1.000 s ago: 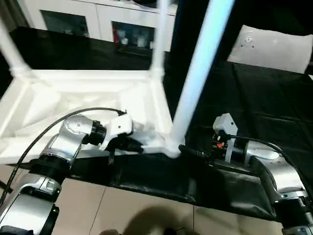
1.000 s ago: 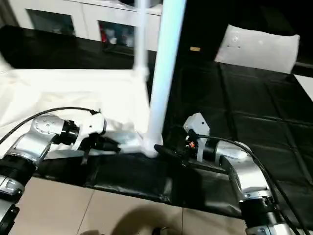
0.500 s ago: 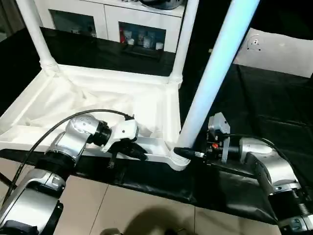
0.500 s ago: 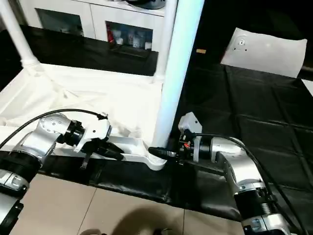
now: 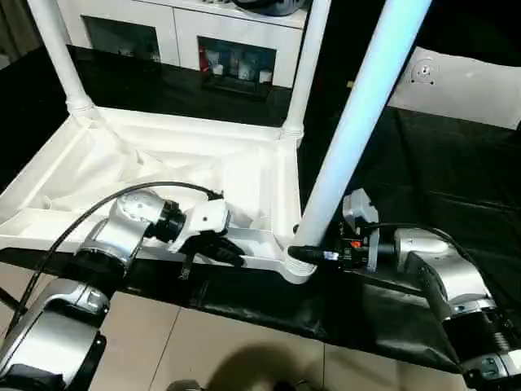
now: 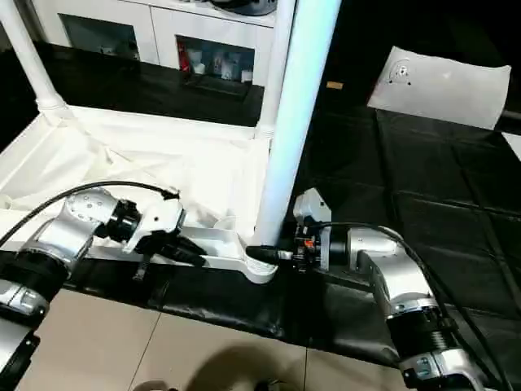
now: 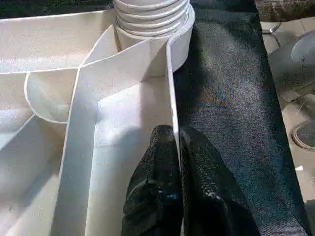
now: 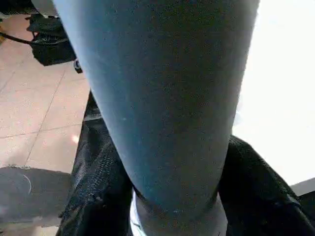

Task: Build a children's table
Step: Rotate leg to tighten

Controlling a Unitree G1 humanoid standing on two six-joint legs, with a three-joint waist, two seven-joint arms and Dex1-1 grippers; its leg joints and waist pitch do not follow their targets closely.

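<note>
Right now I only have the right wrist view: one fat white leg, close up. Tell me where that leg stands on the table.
Observer: The leg stands upright in the near right corner socket of the upturned table, with the right gripper at its base.
Operator: Report the left gripper.
Observer: The left gripper is shut on the table's near rim, close to that same corner.
Operator: Count the other legs.
Observer: A far left leg and a far right leg stand in their corners; the near left corner is out of frame.
</note>
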